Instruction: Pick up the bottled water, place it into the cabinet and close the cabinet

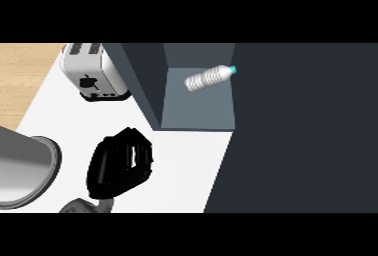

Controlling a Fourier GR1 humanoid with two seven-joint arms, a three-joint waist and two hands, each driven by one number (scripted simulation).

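Clear ribbed plastic water bottle with blue cap (210, 78): lying tilted inside open dark grey cabinet (199, 107). Likely light, slippery, slightly yielding; best grasped mid-body. Black left hand (120, 162): over white counter (177, 165), fingers relaxed, holding nothing. Right hand: not visible.

Cabinet opening (199, 107) clear in front — toaster (92, 72) crowds left, door (303, 130) right

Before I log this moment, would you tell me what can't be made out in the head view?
- Right hand: not in view, perhaps behind the dark cabinet door filling the right side.
- Left hand: its palm side faces down, hidden.
- Bottle: whether it rests on the cabinet shelf is unclear.
- Metal pot: cut off by the left edge.
- Toaster: top cut off.
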